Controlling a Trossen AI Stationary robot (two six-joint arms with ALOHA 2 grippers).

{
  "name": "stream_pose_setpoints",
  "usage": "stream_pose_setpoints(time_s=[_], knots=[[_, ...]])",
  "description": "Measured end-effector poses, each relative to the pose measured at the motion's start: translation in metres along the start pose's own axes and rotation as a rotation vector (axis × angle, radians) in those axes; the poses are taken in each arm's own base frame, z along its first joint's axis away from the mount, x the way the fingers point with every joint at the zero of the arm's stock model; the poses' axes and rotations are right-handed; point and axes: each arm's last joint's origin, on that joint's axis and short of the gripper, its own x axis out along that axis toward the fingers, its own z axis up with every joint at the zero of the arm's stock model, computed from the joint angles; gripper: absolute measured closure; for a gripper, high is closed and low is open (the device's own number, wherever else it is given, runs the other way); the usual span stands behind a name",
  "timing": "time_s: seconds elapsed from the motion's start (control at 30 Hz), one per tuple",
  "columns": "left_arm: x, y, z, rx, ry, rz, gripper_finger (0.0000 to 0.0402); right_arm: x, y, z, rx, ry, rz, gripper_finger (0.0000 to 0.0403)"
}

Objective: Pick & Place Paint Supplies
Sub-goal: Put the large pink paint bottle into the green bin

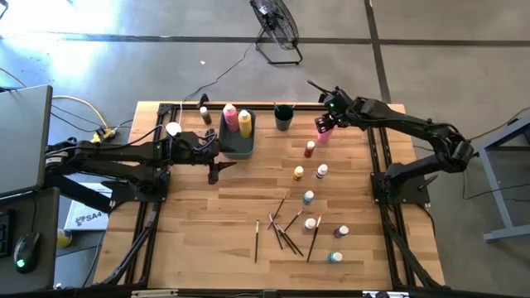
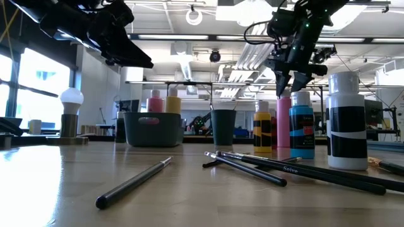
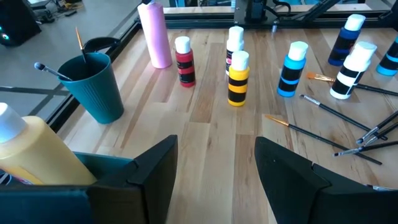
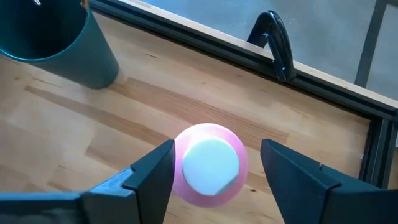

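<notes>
Descent over the pink squeeze bottle (image 4: 208, 163), standing upright on the table (image 1: 207, 223) beyond the red paint bottle (image 1: 310, 149) and near the teal cup (image 1: 283, 117): keep centred on the white cap, lower straight, close below the cap, lift vertically, carry toward the dark bin (image 1: 236, 142). Right gripper (image 4: 211, 171) directly above the bottle, pointing down, fingers spread wide, not touching. Left gripper (image 3: 214, 165) beside the bin, fingers apart, empty, waiting.
</notes>
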Motion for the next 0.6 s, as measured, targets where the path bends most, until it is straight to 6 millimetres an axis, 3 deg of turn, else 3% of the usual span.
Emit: stream_pose_setpoints(time_s=[0.33, 0.6], knots=[[0.0, 0.0, 0.0, 0.0, 0.0, 0.0, 0.019, 0.0, 0.0011, 0.001, 0.004, -0.005, 0.019, 0.0173], [0.0, 0.0, 0.0, 0.0, 0.0, 0.0, 0.019, 0.0, 0.0011, 0.0009, 0.001, -0.005, 0.02, 0.0218]])
